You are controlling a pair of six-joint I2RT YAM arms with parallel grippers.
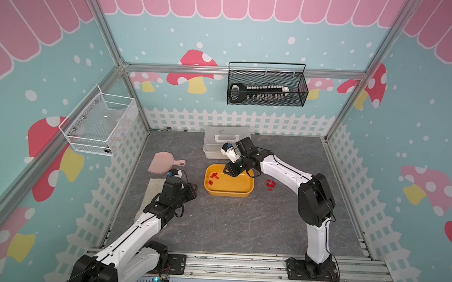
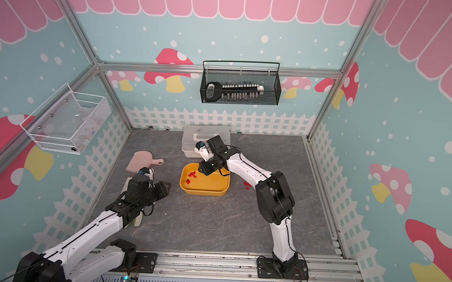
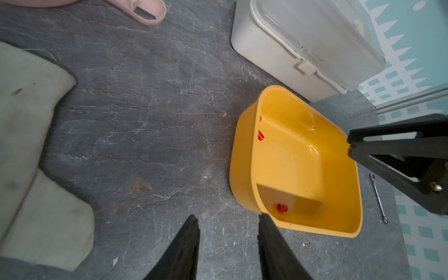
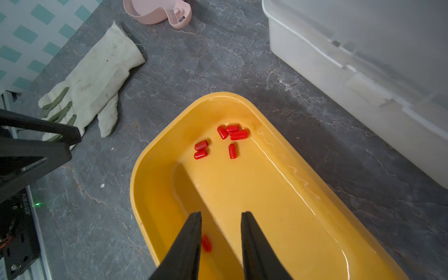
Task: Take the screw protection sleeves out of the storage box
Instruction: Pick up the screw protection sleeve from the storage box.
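Right claw (image 4: 221, 214) hangs released, empty, over the shallow yellow-orange plastic tub (image 4: 137, 174); tiny red plastic sleeves (image 4: 232, 132) lie inside. Left claw (image 3: 228, 217) released too, nearby above the grey worktop (image 3: 145, 121).

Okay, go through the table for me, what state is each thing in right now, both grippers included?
storage box: upright, some sleeves inside
sleeves in the box: lying loose, not gripped
sleeves on the table: clustered outside the box
white case: lid shut
left gripper: open, empty
right gripper: open, empty, over the box
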